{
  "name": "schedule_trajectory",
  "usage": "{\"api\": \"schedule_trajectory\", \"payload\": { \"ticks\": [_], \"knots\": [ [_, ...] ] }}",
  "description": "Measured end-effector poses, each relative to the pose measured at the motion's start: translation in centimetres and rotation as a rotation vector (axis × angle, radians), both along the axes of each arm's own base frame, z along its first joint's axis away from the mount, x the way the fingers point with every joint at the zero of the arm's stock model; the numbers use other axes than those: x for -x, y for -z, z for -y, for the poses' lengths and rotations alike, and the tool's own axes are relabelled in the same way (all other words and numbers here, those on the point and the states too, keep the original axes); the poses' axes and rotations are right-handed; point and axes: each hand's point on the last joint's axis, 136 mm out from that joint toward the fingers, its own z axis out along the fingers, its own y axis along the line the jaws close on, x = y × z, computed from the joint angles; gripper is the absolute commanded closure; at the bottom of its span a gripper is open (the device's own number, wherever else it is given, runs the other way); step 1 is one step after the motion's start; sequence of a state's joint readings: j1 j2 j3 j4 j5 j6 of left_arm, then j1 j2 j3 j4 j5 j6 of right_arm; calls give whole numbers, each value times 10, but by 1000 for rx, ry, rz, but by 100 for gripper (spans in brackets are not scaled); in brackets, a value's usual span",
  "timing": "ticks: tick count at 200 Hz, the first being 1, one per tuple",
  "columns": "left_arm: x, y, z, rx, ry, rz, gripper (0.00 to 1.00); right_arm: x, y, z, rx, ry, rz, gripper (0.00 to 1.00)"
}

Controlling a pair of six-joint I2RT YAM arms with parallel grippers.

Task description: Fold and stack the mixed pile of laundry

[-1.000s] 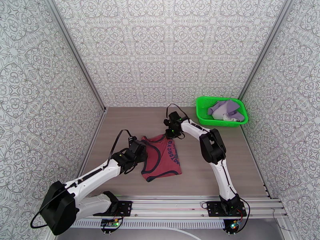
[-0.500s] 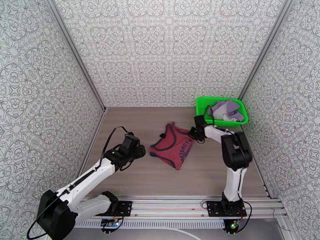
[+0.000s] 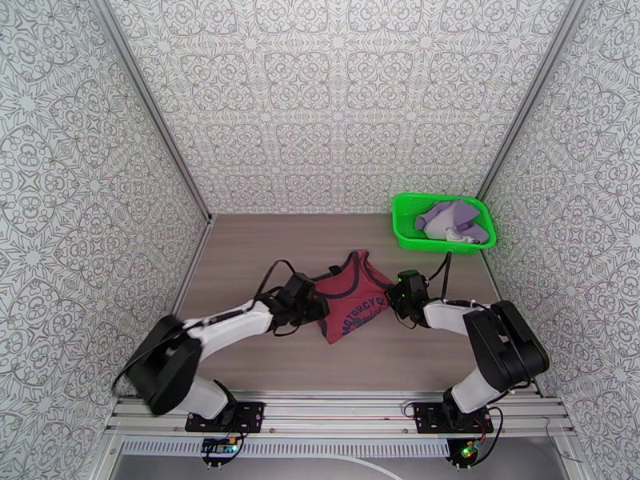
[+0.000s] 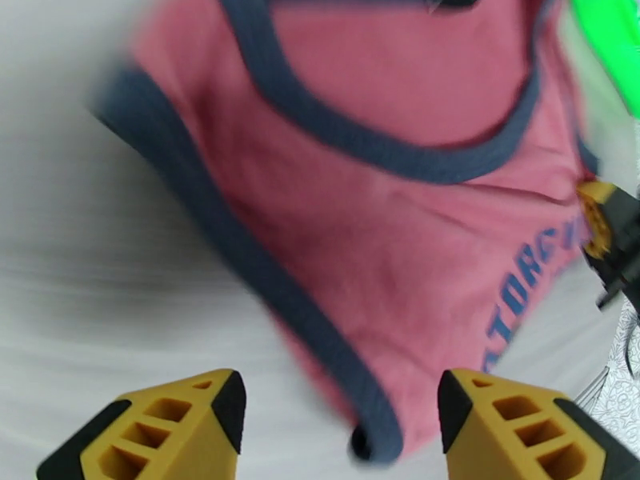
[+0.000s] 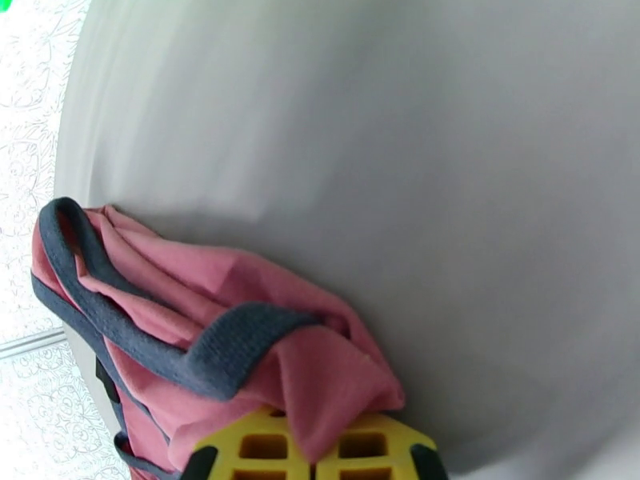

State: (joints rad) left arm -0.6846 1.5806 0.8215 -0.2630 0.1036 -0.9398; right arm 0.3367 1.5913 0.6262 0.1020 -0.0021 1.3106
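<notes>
Tank top (image 3: 352,302), dark red with dark trim, sits bunched mid-worktop (image 3: 264,242), blue lettering facing up. Right jaws are clamped shut on its right edge, and from the right wrist the cloth (image 5: 240,346) drapes over the yellow fingertips (image 5: 376,430). Left jaws stand wide apart at the left side, gripping nothing; a trimmed corner (image 4: 376,442) lies between those yellow fingertips (image 4: 184,426), contact unclear. Lavender garment (image 3: 452,220) lies heaped in the green basket (image 3: 399,222), far right corner.
</notes>
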Motion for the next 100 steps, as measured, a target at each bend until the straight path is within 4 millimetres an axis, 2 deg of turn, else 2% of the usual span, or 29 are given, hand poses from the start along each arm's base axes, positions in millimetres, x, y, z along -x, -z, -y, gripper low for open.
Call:
{"api": "schedule_trajectory", "payload": {
  "ticks": [14, 36, 77, 89, 100],
  "knots": [
    [1, 16, 5, -7, -12, -42, 30, 3, -3, 1, 0, 8, -4, 100],
    [-5, 11, 13, 21, -39, -42, 29, 3, -8, 3, 5, 15, 3, 100],
    [-7, 14, 13, 11, -54, -57, 29, 8, -4, 5, 10, 17, -8, 100],
    [-8, 15, 14, 2, -56, -69, 36, 10, -3, 5, 12, 16, -13, 100],
    [-8, 20, 13, -19, -56, -90, 53, 11, -2, 5, 13, 15, -15, 100]
  ]
}}
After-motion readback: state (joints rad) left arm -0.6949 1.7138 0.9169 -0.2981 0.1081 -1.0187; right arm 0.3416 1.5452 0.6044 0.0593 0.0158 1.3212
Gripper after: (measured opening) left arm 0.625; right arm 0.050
